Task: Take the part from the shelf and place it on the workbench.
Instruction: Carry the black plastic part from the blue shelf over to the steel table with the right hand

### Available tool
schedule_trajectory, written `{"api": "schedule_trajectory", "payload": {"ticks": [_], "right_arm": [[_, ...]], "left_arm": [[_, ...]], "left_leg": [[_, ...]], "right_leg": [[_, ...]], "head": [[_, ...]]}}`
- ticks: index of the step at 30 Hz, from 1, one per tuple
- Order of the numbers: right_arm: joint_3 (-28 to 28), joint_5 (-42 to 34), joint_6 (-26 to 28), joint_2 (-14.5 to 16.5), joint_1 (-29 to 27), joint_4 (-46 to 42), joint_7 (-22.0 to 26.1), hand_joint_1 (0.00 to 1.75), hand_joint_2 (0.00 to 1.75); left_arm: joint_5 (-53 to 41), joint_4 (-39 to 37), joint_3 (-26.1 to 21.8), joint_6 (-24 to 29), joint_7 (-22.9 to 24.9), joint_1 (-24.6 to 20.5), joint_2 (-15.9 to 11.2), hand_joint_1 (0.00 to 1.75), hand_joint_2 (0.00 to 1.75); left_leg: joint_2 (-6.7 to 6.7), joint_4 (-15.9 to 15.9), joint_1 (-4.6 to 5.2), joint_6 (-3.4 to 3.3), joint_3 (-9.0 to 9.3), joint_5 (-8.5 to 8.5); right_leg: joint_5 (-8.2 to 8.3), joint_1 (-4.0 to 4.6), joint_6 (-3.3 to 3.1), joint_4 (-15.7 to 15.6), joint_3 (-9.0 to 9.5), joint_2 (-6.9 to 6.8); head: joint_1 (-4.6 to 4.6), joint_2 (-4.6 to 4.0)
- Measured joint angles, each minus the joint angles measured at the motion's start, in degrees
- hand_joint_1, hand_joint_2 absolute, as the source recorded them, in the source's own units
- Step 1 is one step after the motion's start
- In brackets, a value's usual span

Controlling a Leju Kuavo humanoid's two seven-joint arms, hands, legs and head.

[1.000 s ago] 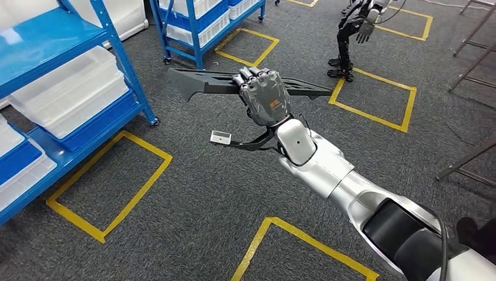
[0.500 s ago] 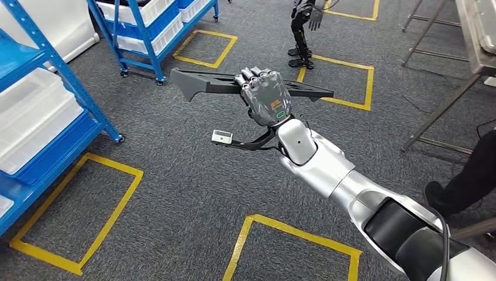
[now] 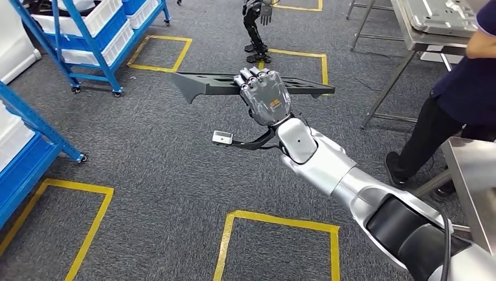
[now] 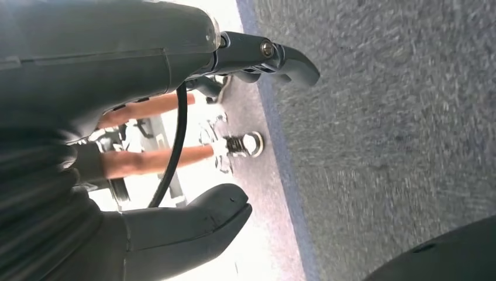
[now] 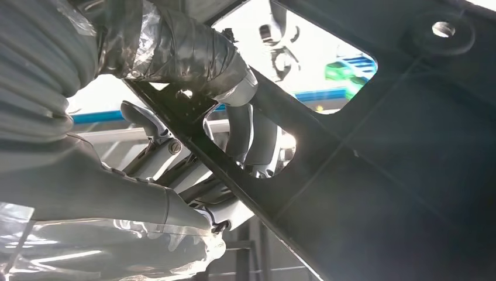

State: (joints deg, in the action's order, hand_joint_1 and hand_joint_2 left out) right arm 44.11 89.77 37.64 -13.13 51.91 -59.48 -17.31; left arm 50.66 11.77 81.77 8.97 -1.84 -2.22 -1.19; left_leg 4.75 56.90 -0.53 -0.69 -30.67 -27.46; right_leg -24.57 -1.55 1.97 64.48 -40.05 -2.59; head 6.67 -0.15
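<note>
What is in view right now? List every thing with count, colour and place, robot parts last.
part: one, black, long and flat, held level over the carpet in front of the robot.
shelf racks: one at far left on castors, a second frame's legs at the left edge; blue, with white bins.
floor tape squares: several, yellow, on the grey carpet.
metal workbenches: two, silver, far right.
persons: two, one in dark clothes, standing beside the workbenches, the other bare-legged in shorts.
other humanoid robot: one, dark, standing at far centre.
right hand: grey, grips the part near its middle.
left hand: dark grey, hanging over the carpet, holds nothing.
</note>
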Motion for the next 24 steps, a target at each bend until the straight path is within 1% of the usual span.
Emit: {"api": "schedule_trajectory", "payload": {"ticks": [1,2,3,4,5,6,7,8,9,10,11,12,13,14,15,16,17,18,19,20,21,22,23,24], "right_arm": [[0.17,0.0,0.0,-0.04,0.14,0.04,-0.01,1.75,1.75],[0.35,0.0,0.0,-0.08,0.25,0.09,-0.01,1.75,1.75],[0.53,0.0,0.0,-0.16,0.32,0.16,-0.02,1.75,1.75],[0.69,0.0,0.0,-0.34,0.39,0.22,-0.04,1.75,1.75],[0.81,0.0,-0.01,-0.51,0.5,0.28,-0.09,1.75,1.75],[0.91,0.0,-0.02,-0.67,0.7,0.34,-0.19,1.75,1.75],[1.0,0.0,-0.05,-0.77,0.99,0.39,-0.29,1.75,1.75],[1.11,0.0,-0.09,-0.77,1.3,0.48,-0.33,1.75,1.75],[1.21,0.0,-0.14,-0.78,1.61,0.61,-0.22,1.75,1.75],[1.29,0.0,-0.2,-0.77,1.84,0.76,-0.01,1.75,1.75],[1.33,0.0,-0.27,-0.78,2.02,0.93,0.24,1.75,1.75],[1.34,0.0,-0.33,-0.8,2.21,1.11,0.48,1.75,1.75],[1.35,0.0,-0.41,-0.86,2.5,1.3,0.59,1.75,1.75],[1.35,0.0,-0.48,-0.96,2.9,1.48,0.57,1.75,1.75],[1.38,0.0,-0.55,-1.08,3.37,1.67,0.44,1.75,1.75],[1.45,0.0,-0.64,-1.21,3.87,1.91,0.23,1.75,1.75],[1.55,0.0,-0.72,-1.38,4.31,2.14,-0.03,1.75,1.75],[1.7,0.0,-0.81,-1.61,4.66,2.39,-0.25,1.75,1.75],[1.88,0.0,-0.89,-1.96,4.96,2.64,-0.42,1.75,1.75],[2.05,0.0,-0.95,-2.46,5.21,2.84,-0.6,1.75,1.75],[2.25,0.0,-0.99,-2.9,5.57,3.03,-0.79,1.75,1.75],[2.45,0.0,-1.04,-3.26,6.07,3.23,-0.95,1.75,1.75],[2.65,0.0,-1.12,-3.48,6.65,3.4,-1.06,1.75,1.75],[2.86,0.0,-1.24,-3.53,7.22,3.58,-1.11,1.75,1.75]], "left_arm": [[0.0,-0.04,-0.02,0.01,0.0,-0.01,-0.01,0.0,1.75],[0.0,-0.08,-0.05,0.01,0.0,-0.06,-0.01,0.0,1.75],[0.02,-0.11,-0.11,0.02,0.0,-0.12,-0.01,0.0,1.75],[0.04,-0.13,-0.2,0.03,0.0,-0.21,0.02,0.0,1.75],[0.05,-0.13,-0.31,0.03,0.0,-0.28,0.03,0.0,1.75],[0.07,-0.14,-0.4,0.03,0.0,-0.3,0.04,0.0,1.75],[0.07,-0.14,-0.5,0.03,-0.04,-0.27,0.05,0.0,1.75],[0.07,-0.14,-0.58,0.03,-0.09,-0.27,0.06,0.0,1.75],[0.06,-0.14,-0.64,0.03,-0.14,-0.28,0.07,0.0,1.75],[0.06,-0.14,-0.7,0.05,-0.19,-0.31,0.08,0.0,1.75],[0.05,-0.14,-0.74,0.06,-0.19,-0.34,0.08,0.0,1.75],[0.04,-0.14,-0.75,0.08,-0.2,-0.31,0.08,0.0,1.75],[0.04,-0.14,-0.77,0.12,-0.2,-0.24,0.08,0.0,1.75],[0.04,-0.14,-0.78,0.16,-0.2,-0.15,0.08,0.0,1.75],[0.04,-0.14,-0.79,0.22,-0.2,0.01,0.05,0.0,1.75],[0.04,-0.14,-0.79,0.31,-0.2,0.13,0.03,0.0,1.75],[0.04,-0.14,-0.79,0.37,-0.2,0.2,0.01,0.0,1.75],[0.04,-0.14,-0.8,0.43,-0.2,0.19,-0.01,0.0,1.75],[0.04,-0.14,-0.81,0.49,-0.2,0.06,-0.01,0.0,1.75],[0.04,-0.14,-0.82,0.51,-0.2,-0.06,0.01,0.0,1.75],[0.04,-0.13,-0.83,0.54,-0.2,-0.11,0.04,0.0,1.75],[0.04,-0.11,-0.84,0.55,-0.2,-0.07,0.07,0.0,1.75],[0.04,-0.1,-0.84,0.58,-0.19,0.04,0.09,0.0,1.75],[0.04,-0.1,-0.84,0.62,-0.18,0.16,0.1,0.0,1.75]], "left_leg": [[0.52,0.43,0.11,0.42,-0.02,-0.45],[1.07,0.76,0.25,0.83,0.06,-0.84],[1.58,0.88,0.36,1.19,0.19,-1.1],[2.11,0.88,0.31,1.45,0.44,-1.27],[2.19,0.98,0.19,1.76,0.62,-1.58],[1.35,1.65,0.04,1.98,0.46,-2.27],[0.01,3.49,-0.09,2.13,-0.29,-3.56],[-1.69,6.49,-0.16,2.2,-1.68,-5.26],[-3.1,10.38,-0.14,2.15,-3.61,-7.07],[-3.82,14.29,-0.08,2.0,-5.69,-8.45],[-4.16,16.92,0.04,1.75,-7.3,-8.83],[-4.37,17.73,0.2,1.39,-8.14,-8.13],[-4.68,16.24,0.43,0.91,-7.96,-6.28],[-5.35,12.86,0.7,0.39,-6.89,-3.7],[-6.77,9.12,0.94,-0.12,-5.48,-1.52],[-8.14,5.8,1.07,-0.52,-4.18,0.12],[-9.18,3.65,1.16,-0.8,-3.27,0.83],[-9.67,2.76,1.2,-1.03,-2.82,0.76],[-9.19,2.17,1.25,-1.19,-2.55,0.76],[-8.48,1.42,1.18,-1.38,-2.18,0.9],[-7.7,0.57,1.12,-1.56,-1.79,1.2],[-6.87,-0.27,1.06,-1.72,-1.42,1.56],[-6.0,-0.87,0.98,-1.83,-1.17,1.84],[-5.16,-1.07,1.05,-1.9,-1.06,1.89]], "right_leg": [[0.56,0.14,-0.29,-2.41,1.33,-0.86],[0.55,0.35,-0.69,-3.6,1.95,-1.35],[0.24,0.66,-1.23,-3.63,1.94,-1.08],[0.21,0.63,-1.74,-3.65,1.89,-0.27],[0.19,0.63,-2.1,-3.7,1.92,0.36],[0.21,0.58,-2.46,-3.76,1.96,1.01],[0.26,0.44,-2.79,-3.84,2.0,1.71],[0.28,0.46,-3.03,-3.88,2.04,2.39],[0.27,0.58,-3.23,-3.88,2.04,3.11],[0.26,0.79,-3.38,-3.87,2.05,3.91],[0.24,1.04,-3.46,-3.86,2.09,4.76],[0.24,1.25,-3.52,-3.86,2.14,5.65],[0.24,1.41,-3.54,-3.85,2.22,6.59],[0.24,1.46,-3.55,-3.85,2.31,7.51],[0.26,1.45,-3.52,-3.85,2.36,8.33],[0.33,1.37,-3.42,-3.85,2.35,9.13],[0.45,1.2,-3.23,-3.86,2.22,9.83],[0.63,1.01,-2.94,-3.94,2.04,10.5],[0.87,0.82,-2.56,-4.14,1.88,11.21],[1.0,0.72,-2.29,-4.24,1.77,11.39],[0.79,0.84,-2.08,-4.07,1.6,10.43],[-0.01,1.0,-1.92,-3.07,1.07,8.81],[-1.41,1.13,-1.81,-0.89,0.05,6.73],[-3.12,1.16,-1.6,2.13,-1.38,4.87]], "head": [[-0.01,0.0],[-0.02,0.0],[-0.03,0.0],[-0.03,0.0],[-0.04,0.0],[-0.03,0.0],[-0.04,0.0],[-0.05,0.0],[-0.05,0.0],[-0.05,0.0],[-0.04,0.0],[-0.04,0.0],[-0.04,0.0],[-0.04,0.0],[-0.02,0.0],[-0.02,0.0],[-0.02,0.0],[-0.03,0.0],[-0.03,0.0],[-0.03,0.0],[-0.02,0.0],[-0.01,0.0],[-0.01,0.0],[-0.01,0.0]]}}
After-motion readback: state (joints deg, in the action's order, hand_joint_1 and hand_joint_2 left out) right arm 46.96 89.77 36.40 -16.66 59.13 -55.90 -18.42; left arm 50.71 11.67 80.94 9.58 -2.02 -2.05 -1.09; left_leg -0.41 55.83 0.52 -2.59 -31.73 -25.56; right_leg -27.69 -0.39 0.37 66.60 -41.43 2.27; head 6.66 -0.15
